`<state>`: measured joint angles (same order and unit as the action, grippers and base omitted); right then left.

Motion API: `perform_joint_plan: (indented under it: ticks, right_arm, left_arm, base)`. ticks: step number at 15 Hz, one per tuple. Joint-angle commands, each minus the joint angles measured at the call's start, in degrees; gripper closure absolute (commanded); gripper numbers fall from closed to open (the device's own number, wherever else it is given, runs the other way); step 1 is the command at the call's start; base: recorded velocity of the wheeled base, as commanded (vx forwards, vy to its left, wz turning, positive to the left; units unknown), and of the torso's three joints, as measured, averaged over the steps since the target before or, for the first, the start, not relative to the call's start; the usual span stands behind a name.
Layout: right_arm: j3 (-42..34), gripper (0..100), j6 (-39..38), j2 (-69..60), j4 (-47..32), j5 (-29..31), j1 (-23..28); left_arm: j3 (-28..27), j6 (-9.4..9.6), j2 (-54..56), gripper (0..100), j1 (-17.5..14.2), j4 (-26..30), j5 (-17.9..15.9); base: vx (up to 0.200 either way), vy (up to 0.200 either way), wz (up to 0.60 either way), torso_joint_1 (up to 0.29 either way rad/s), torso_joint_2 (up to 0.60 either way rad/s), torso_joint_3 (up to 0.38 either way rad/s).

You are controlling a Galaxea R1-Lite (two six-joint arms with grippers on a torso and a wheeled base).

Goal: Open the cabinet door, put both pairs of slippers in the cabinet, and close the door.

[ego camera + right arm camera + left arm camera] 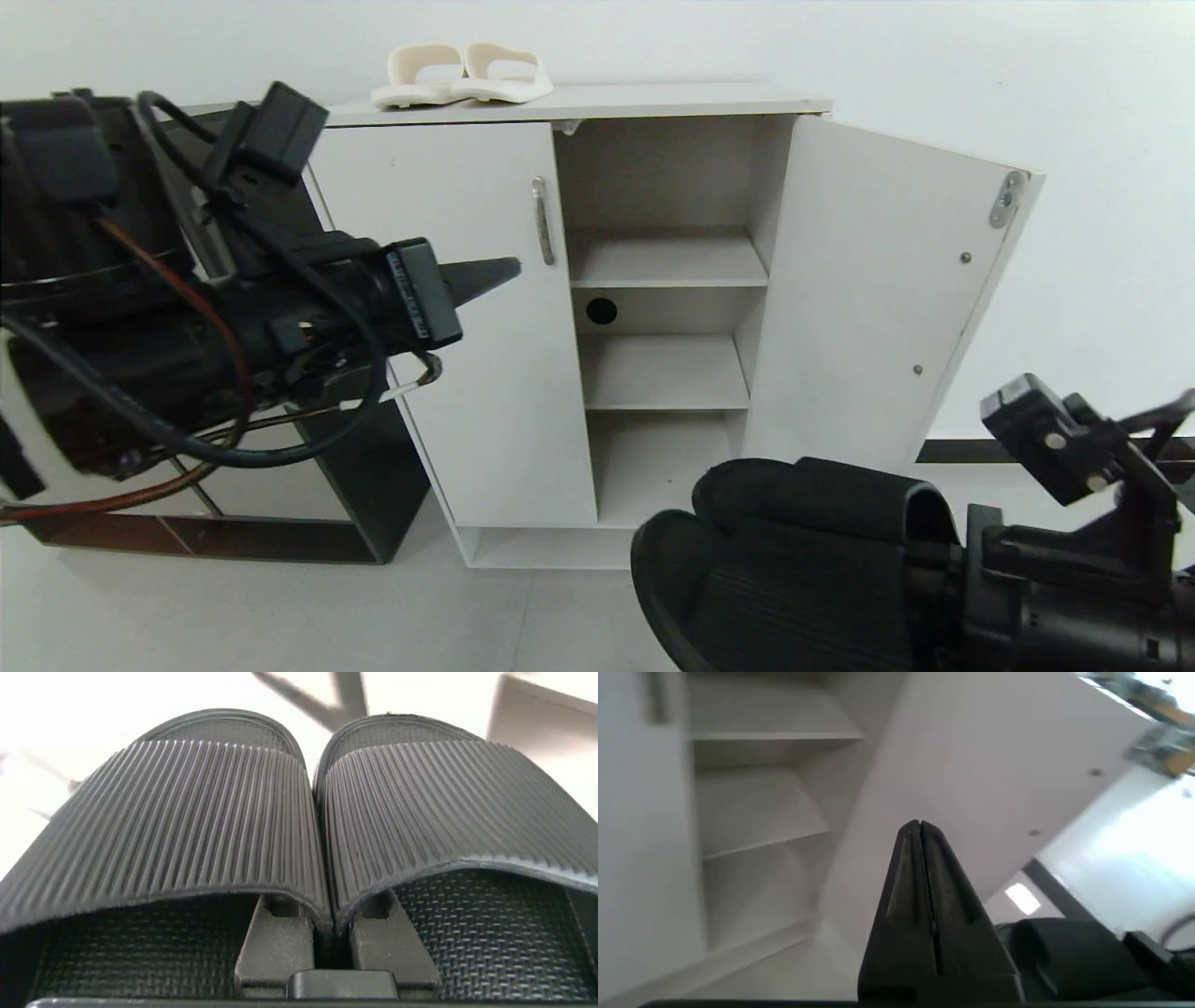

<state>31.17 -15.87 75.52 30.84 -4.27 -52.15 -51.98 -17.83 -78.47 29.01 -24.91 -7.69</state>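
the white cabinet (pixel 672 95) stands against the wall with its right door (pixel 878 299) swung wide. this bares three levels inside: an upper shelf (pixel 665 261), a middle shelf (pixel 663 371) and the bottom compartment (pixel 653 467). the left door (pixel 467 327) is shut, its metal handle (pixel 542 222) at the inner edge. the opening step looks done, and only the right half is needed for loading.

the right gripper (pixel 327 943) holds the pair of black slippers (pixel 794 551) low in front of the open side, toes toward the cabinet. in the right wrist view one finger lies inside each slipper under the ribbed straps (pixel 187 821). the two fingers pinch the adjoining inner walls together, which is why the pair travels as one piece in a single grip. none of the slippers is inside yet. the black pair hangs nearest the bottom compartment, so that level seems the likeliest target.

the left gripper (pixel 485 273) is pressed closed and empty, its fingertips (pixel 921 835) meeting in a thin seam. it hangs in front of the left door, near the handle but apart from it. my guess is that it is moving to keep the opening free for the right arm.

the pair of cream slippers (pixel 464 75) lies side by side on the cabinet top toward its left end, untouched. it needs a reach from above afterwards. a dark-sided unit (pixel 355 485) with closed grey doors stands just beside the cabinet on the left. the open door's edge is the main thing for the loaded arm to avoid.
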Motion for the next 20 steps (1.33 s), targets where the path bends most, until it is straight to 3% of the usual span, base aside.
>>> perform_joint_plan:
  ticks: [1, 2, 3, 4, 6, 8, 9, 12, 13, 14, 15, 17, 18, 19, 20]
  right_arm:
    - [8.2, 100, -4.08, 10.0, 0.01, 10.68, -2.08]
    - [10.31, 100, -4.61, 12.11, 0.01, 15.96, -2.08]
    - [11.1, 100, -4.69, 12.72, -0.08, 17.8, -1.9]
    - [13.48, 100, -4.69, 15.8, -0.08, 23.43, -0.76]
    - [14.71, 100, -4.69, 18.26, -0.17, 26.5, 0.21]
    - [15.76, 100, -4.69, 19.93, -0.08, 29.93, 0.74]
    - [15.94, 100, -4.69, 20.02, -0.17, 30.37, 0.74]
    - [15.85, 100, -4.61, 19.58, -0.08, 30.63, 0.91]
    - [15.59, 100, -4.61, 19.49, -0.08, 30.63, 0.91]
    - [15.32, 100, -4.61, 19.4, 0.01, 30.72, 0.91]
    - [14.97, 100, -4.61, 18.79, 0.01, 30.63, 0.91]
    - [14.71, 100, -4.61, 18.61, 0.01, 30.55, 0.91]
    - [14.62, 100, -4.61, 18.61, 0.01, 30.46, 0.91]
    - [14.44, 100, -4.52, 18.61, 0.01, 30.55, 0.91]
    - [14.27, 100, -4.52, 18.61, 0.1, 30.28, 0.91]
  left_arm:
    - [0.74, 3.68, 16.95, 100, -0.01, 17.61, 13.67]
    - [1.0, 4.56, 22.05, 100, -0.1, 23.85, 18.41]
    - [1.18, 4.91, 23.71, 100, -0.36, 25.7, 20.26]
    - [3.47, 7.73, 31.1, 100, -6.78, 29.92, 25.18]
    - [8.3, 9.57, 39.89, 100, -13.72, 30.44, 27.03]
    - [14.19, 14.32, 48.68, 100, -21.02, 31.15, 32.83]
    - [16.47, 15.37, 53.16, 100, -23.39, 31.41, 33.71]
    - [25.17, 16.16, 64.23, 100, -33.5, 32.9, 33.44]
    - [29.92, 17.48, 68.28, 100, -34.2, 32.82, 32.13]
    - [34.84, 17.92, 72.58, 100, -34.11, 32.82, 28.17]
    - [38.71, 17.66, 73.72, 100, -34.11, 31.94, 23.69]
    - [44.51, 16.43, 73.55, 100, -34.11, 26.49, 18.33]
    - [47.94, 16.69, 73.55, 100, -34.11, 23.94, 12.7]
    - [50.57, 16.69, 73.55, 100, -34.11, 21.83, 9.71]
    - [51.98, 16.6, 73.55, 100, -34.11, 23.15, 8.13]
  base:
    - [0.0, 0.0, 0.0, 0.0, 0.0, 0.0]
    - [0.0, 0.0, 0.0, 0.0, 0.0, 0.0]
    - [0.0, 0.0, 0.0, 0.0, 0.0, 0.0]
    - [0.0, 0.0, 0.0, 0.0, 0.0, 0.0]
    - [0.0, 0.0, 0.0, 0.0, 0.0, 0.0]
    - [0.0, 0.0, 0.0, 0.0, 0.0, 0.0]
    - [0.0, 0.0, 0.0, 0.0, 0.0, 0.0]
    - [0.0, 0.0, 0.0, 0.0, 0.0, 0.0]
    - [0.0, 0.0, 0.0, 0.0, 0.0, 0.0]
    - [0.0, 0.0, 0.0, 0.0, 0.0, 0.0]
    - [0.0, 0.0, 0.0, 0.0, 0.0, 0.0]
    - [0.0, 0.0, 0.0, 0.0, 0.0, 0.0]
    - [0.0, 0.0, 0.0, 0.0, 0.0, 0.0]
    - [0.0, 0.0, 0.0, 0.0, 0.0, 0.0]
    - [0.0, 0.0, 0.0, 0.0, 0.0, 0.0]
